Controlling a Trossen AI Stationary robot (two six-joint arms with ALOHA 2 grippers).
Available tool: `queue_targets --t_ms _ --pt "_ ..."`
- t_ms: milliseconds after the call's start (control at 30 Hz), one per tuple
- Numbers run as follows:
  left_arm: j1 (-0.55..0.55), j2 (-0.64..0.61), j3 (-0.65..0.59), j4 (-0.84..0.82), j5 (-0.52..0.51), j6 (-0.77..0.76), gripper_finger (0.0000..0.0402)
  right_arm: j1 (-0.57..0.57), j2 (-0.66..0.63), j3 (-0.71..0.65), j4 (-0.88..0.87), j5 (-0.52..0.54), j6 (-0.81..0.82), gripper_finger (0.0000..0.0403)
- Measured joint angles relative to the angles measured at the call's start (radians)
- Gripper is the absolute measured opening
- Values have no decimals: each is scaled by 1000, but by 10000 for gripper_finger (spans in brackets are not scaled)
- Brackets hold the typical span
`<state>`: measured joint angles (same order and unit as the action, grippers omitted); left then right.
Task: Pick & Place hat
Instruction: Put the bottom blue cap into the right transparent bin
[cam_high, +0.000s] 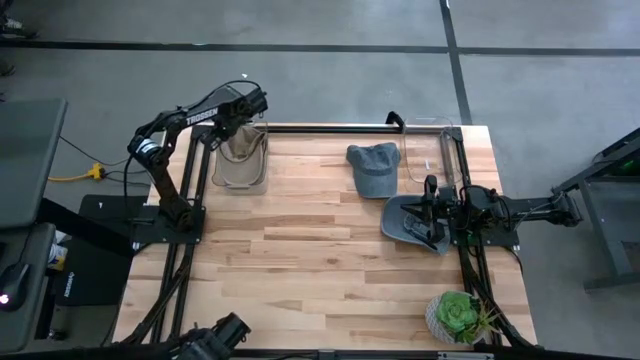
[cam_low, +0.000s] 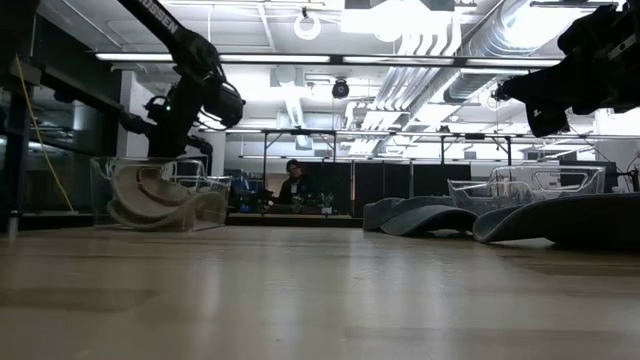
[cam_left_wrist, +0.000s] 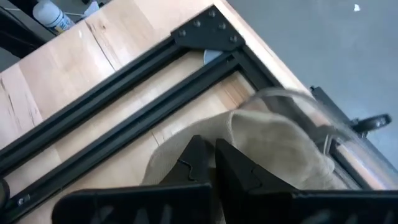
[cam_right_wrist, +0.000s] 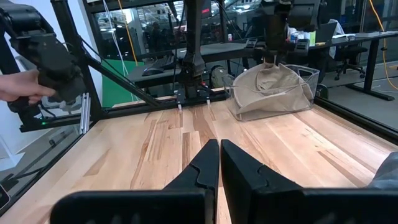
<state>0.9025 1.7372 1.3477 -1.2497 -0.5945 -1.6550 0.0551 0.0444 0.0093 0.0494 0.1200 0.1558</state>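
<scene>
wooden tabletop (cam_high: 300, 260) carries a clear bin (cam_high: 240, 160) with the tan hat (cam_high: 240, 165) inside; the left tool (cam_high: 243, 130), clenched, pinches its crown. best let go only once the hat sits low. right tool (cam_high: 432, 212) rests clenched over a grey hat (cam_high: 405, 220).

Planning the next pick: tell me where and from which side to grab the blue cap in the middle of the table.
Take the blue cap by its soft crown, from straight above. It lies flat and free on the table, apart from the clear bin and the grey hat, so the fabric can probably be pinched up there.
</scene>
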Motion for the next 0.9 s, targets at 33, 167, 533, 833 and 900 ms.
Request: queue_targets --t_ms 33,167,533,833,900 --pt "0 -5 0 -1 -2 0 0 0 0 0 0 0 0 12" --pt "-2 -53 0 -4 -27 1 0 0 0 0 0 0 0 12" --pt "-71 -216 -1 36 -101 118 0 0 0 0 0 0 0 12" --pt "-285 -384 -1 200 -41 439 0 0 0 0 0 0 0 12" --pt "-338 -407 -1 235 -8 475 0 0 0 0 0 0 0 12"
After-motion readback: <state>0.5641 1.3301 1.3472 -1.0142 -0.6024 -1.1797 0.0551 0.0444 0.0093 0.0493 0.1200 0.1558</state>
